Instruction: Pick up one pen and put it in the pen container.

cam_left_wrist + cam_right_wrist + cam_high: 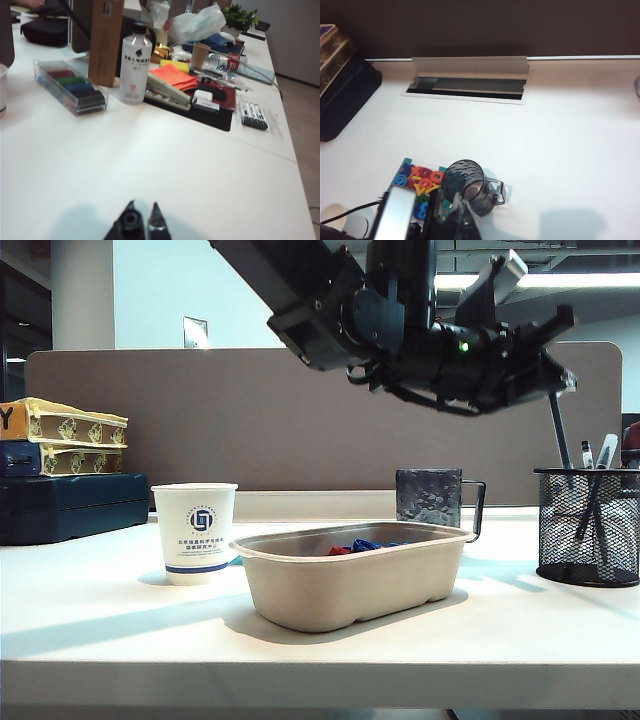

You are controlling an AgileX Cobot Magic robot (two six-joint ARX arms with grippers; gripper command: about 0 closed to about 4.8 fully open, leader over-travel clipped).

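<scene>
1. The left end effector has reached across to the far side of the exterior view. Its fingers are pinched almost together on the upper end of a dark pen. The left wrist view confirms only the narrow gap between the fingertips, because the pen itself is not clear there.
2. The pen hangs straight below that end effector with a slight tilt. Its lower end passes the rim of the pen container, which stands on the worktop directly underneath. Gripping near the top leaves most of the shaft free, so I judge the tip can enter the mesh cup before the fingers get near the rim.
3. Other pens already stand in the container, leaning toward the side away from the held one. The held pen comes down on the clearer side of the mouth, probably to avoid knocking them.
4. The right end effector is fully shut and appears to hold nothing. It hangs above the dark mug and next to the tray, which holds coloured pieces. It appears to be parked there, clear of the working arm's path.
5. The paper cup stands well off to the far side of both end effectors and plays no part.
6. The task looks nearly finished. What remains is to open the fingers so the pen drops in. The risk is that it tips against the rim if released too high.
</scene>
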